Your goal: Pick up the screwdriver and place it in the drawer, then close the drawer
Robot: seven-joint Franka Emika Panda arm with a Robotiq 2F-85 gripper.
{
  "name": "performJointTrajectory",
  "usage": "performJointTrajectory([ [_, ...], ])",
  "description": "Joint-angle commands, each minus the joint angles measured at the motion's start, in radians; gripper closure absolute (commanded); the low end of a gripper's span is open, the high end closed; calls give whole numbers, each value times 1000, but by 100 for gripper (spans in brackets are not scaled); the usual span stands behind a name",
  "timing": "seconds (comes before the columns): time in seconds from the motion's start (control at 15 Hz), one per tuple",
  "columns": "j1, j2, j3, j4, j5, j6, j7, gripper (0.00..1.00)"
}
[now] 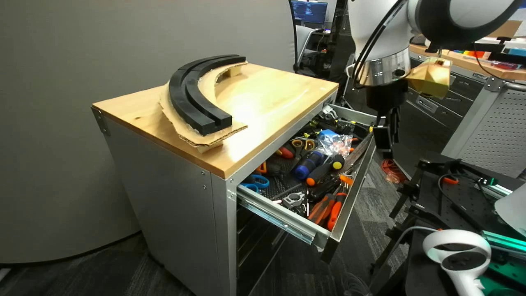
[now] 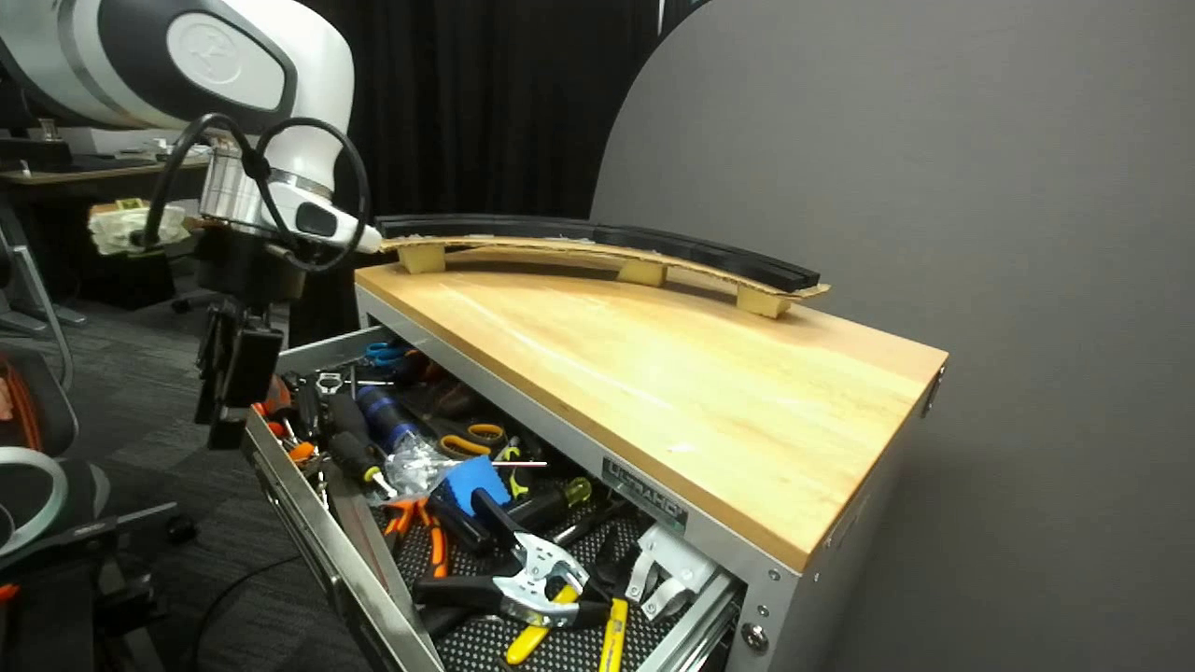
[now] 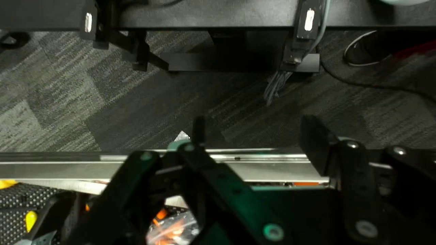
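A stubby screwdriver [image 1: 338,163], probably the wanted one, lies inside the open drawer [image 1: 354,189]. The gripper [image 3: 254,128], spread and holding nothing, hangs near the drawer's front edge; for closing, it should push that front near its middle, straight and slowly.

In both exterior views, the wooden cabinet top [image 1: 283,92] above the drawer [image 1: 356,190] is bright and shiny, with white glare on it. The light falls from above. A clear plastic bag [image 1: 335,144] in the drawer glints. The lower drawers [image 1: 257,248] under the drawer are nearly black. In an exterior view, the curtain [image 2: 476,121] past the drawer is very dark. In the wrist view, the gripper [image 3: 255,131] by the drawer is blurry and out of focus, dark with a greenish tint. Along its edge the drawer looks pale and shiny, while the carpet [image 3: 64,92] beyond it is dim but less blurred.
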Motion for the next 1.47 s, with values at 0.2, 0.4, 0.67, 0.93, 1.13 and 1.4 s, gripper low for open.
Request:
performJointTrajectory([
  [0.2,10,38,33,-66,-37,126,175,84],
  [0.4,25,88,42,-61,-78,217,293,100],
  [0.67,58,162,28,-26,-192,359,488,100],
  [0.93,91,211,-4,22,-371,415,678,100],
  [1.13,107,204,-10,49,-425,499,757,100],
  [1.4,125,249,-39,117,-615,583,906,100],
])
